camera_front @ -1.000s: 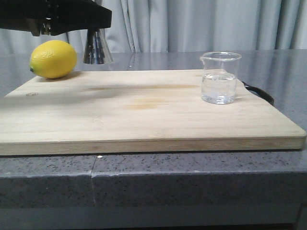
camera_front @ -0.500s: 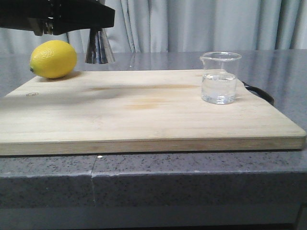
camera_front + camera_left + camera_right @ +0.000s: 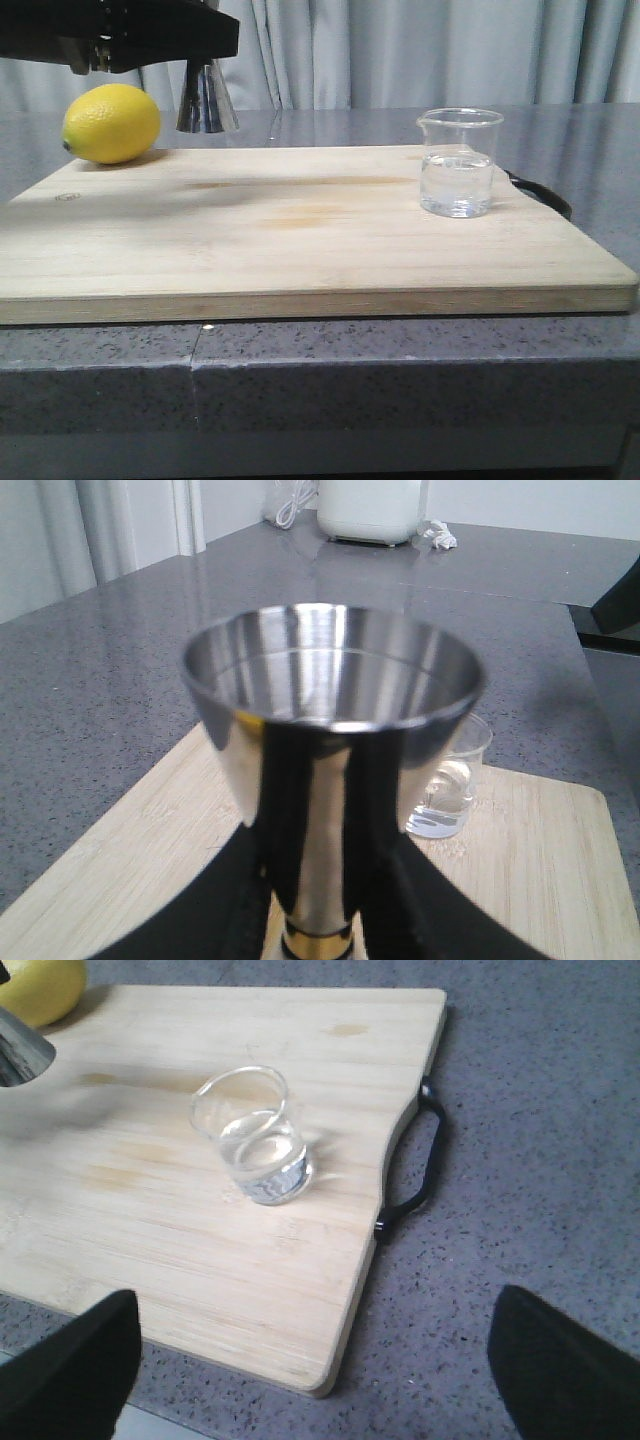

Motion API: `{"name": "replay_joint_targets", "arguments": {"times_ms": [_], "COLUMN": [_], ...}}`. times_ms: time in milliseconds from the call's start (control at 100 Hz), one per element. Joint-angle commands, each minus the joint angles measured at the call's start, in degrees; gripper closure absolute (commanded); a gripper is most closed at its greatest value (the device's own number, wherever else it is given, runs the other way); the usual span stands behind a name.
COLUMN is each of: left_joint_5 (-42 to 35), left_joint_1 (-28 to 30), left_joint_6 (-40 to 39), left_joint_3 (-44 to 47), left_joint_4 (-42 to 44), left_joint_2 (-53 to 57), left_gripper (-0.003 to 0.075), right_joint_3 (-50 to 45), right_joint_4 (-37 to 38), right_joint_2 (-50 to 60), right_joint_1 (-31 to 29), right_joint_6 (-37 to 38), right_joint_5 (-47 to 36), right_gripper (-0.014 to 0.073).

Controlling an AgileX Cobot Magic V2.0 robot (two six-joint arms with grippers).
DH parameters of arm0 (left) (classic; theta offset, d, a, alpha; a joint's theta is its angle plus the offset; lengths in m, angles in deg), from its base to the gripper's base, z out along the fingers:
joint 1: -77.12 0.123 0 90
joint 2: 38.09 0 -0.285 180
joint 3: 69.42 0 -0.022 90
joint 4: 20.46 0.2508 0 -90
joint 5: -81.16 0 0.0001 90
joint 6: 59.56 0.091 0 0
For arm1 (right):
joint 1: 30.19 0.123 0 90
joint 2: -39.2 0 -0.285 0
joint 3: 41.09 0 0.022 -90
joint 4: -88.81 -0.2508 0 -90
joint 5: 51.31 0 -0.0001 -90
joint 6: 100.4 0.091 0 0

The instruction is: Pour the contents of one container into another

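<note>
Two vessels, jigger lifted, beaker waiting.
Front: jigger (image 3: 207,98) hangs beside lemon (image 3: 111,123); beaker (image 3: 459,163) rests right on the board (image 3: 300,230). Left wrist: left gripper (image 3: 318,920) pinches jigger's waist; keep it upright. Right wrist: right gripper (image 3: 310,1360) spread, near beaker.

You have one glass beaker (image 3: 459,163) with clear liquid in it, one steel jigger (image 3: 330,780), one lemon (image 3: 111,123), and one wooden cutting board (image 3: 300,235) with a single black handle (image 3: 415,1165). Two grippers are in view, one per arm.
</note>
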Motion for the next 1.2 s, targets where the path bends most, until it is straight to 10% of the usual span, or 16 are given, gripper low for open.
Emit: {"name": "replay_joint_targets", "arguments": {"times_ms": [0,190,470,1190], "left_joint_5": [6.4,6.4,6.4,6.4], "left_joint_1": [-0.4,-0.4,-0.4,-0.4], "left_joint_6": [-0.5,-0.5,-0.5,-0.5], "left_joint_3": [-1.8,-1.8,-1.8,-1.8], "left_joint_4": [-4.6,-4.6,-4.6,-4.6], "left_joint_2": [2.6,2.6,2.6,2.6], "left_gripper": [0.0566,0.0566,0.0566,0.0566], "right_joint_3": [1.4,1.4,-1.0,-9.1], "right_joint_4": [-2.5,3.1,42.5,49.9], "right_joint_2": [-0.4,-0.3,-0.8,-23.1], "right_joint_1": [0.0,5.8,25.6,22.9], "right_joint_6": [-1.1,5.9,42.8,42.8], "right_joint_5": [-2.7,-12.0,-30.4,-65.5], "right_gripper": [-0.0042,-0.0042,-0.0042,-0.0042]}}
